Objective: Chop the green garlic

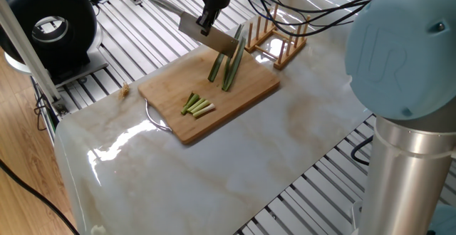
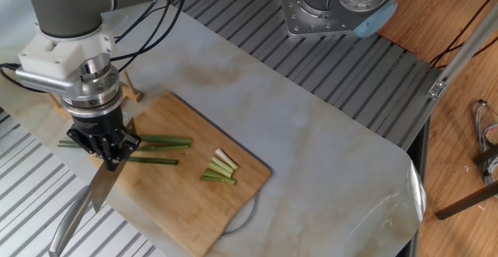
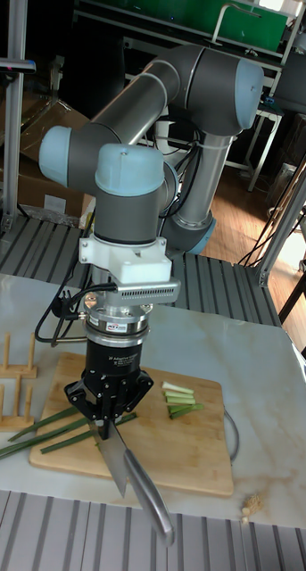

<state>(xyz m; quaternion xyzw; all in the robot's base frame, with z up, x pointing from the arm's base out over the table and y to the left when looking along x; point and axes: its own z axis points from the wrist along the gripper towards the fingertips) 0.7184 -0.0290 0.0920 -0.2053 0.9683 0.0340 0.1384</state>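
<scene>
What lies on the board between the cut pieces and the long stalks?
Only bare cutting board lies between the cut pieces and the long stalks, shown in the other fixed view.

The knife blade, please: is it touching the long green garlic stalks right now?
Cannot tell: no view shows contact or gap between knife and stalks plainly.
</scene>
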